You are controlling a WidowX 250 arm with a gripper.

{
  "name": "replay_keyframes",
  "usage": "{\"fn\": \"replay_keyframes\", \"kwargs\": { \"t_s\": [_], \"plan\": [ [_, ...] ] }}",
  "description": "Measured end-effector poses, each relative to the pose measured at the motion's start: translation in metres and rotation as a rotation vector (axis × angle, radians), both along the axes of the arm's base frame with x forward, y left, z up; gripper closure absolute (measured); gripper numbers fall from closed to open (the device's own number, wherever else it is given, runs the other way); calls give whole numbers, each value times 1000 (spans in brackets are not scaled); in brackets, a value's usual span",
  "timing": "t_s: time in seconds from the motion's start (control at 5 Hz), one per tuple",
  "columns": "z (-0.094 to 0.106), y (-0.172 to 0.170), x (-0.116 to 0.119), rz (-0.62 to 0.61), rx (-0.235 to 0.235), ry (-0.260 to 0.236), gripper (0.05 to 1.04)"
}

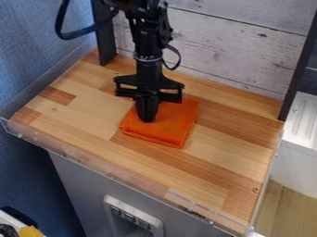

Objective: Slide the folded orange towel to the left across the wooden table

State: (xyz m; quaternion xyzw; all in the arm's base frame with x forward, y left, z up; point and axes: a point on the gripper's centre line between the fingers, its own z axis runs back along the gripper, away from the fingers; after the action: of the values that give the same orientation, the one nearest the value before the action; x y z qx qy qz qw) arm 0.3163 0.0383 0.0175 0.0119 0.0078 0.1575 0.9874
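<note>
landmark: the whitewashed plank wall (217,46)
orange cloth (170,122): flat on the wooden counter (229,143), in front of the plank wall and apart from it, folded into a low pad with layers showing along the edge away from the wall
gripper (147,120): pointing down in front of the plank wall, its tips at the cloth, inward from the edges
fingers: drawn together; whether any fabric is pinched between them, i cannot tell
contact: best kept light, since a hard push would likely bunch the layers or drag the whole pad
grip: a shallow pinch probably takes the top layer alone, a deeper one several
lift: slow and straight up seems safest, watching that the layers stay aligned
</note>
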Motion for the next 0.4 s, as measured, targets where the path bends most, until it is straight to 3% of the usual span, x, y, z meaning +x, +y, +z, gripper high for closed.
{"fn": "replay_keyframes", "kwargs": {
  "t_s": [0.4],
  "plan": [
    [-6,4,2,-35,-15,-12,1025]
  ]
}}
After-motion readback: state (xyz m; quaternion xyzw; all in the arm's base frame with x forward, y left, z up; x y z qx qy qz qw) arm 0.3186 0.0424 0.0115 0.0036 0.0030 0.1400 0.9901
